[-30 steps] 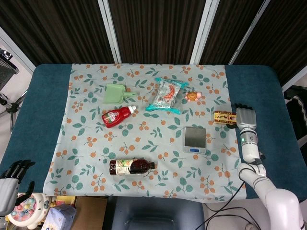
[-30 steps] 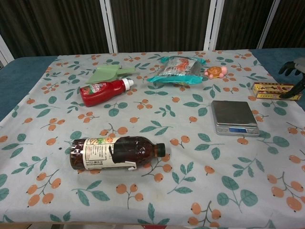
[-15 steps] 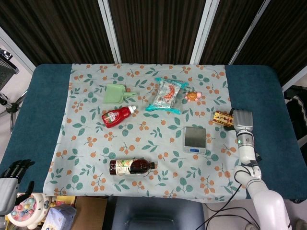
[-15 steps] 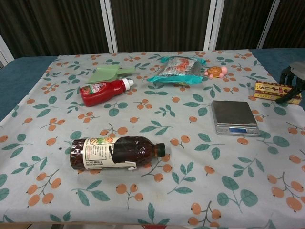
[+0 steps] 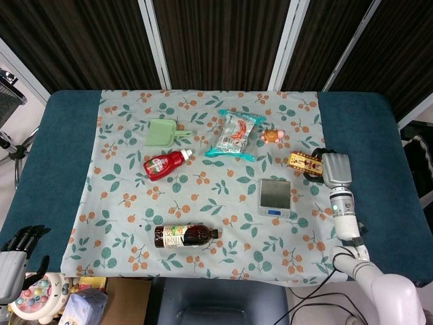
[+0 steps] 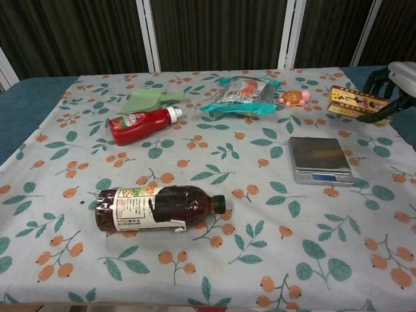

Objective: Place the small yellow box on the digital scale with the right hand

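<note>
Altogether, seven items appear on the leaf-and-berry tablecloth (image 5: 135,223): one small yellow box (image 6: 353,102), one digital scale (image 6: 319,160), one dark bottle (image 6: 154,208) lying on its side, one red ketchup bottle (image 6: 140,125), one green scoop (image 5: 164,132), one snack packet (image 5: 235,135) and one small turtle toy (image 6: 294,98). The small yellow box is long and flat, with red-brown print on its face and a tilted pose. It sits raised off the cloth, beyond the digital scale's far right corner, clamped in the fingers of the right hand (image 6: 390,88). The left hand (image 5: 15,252) hangs below the table's near left edge, fingers slightly apart, holding nothing.
</note>
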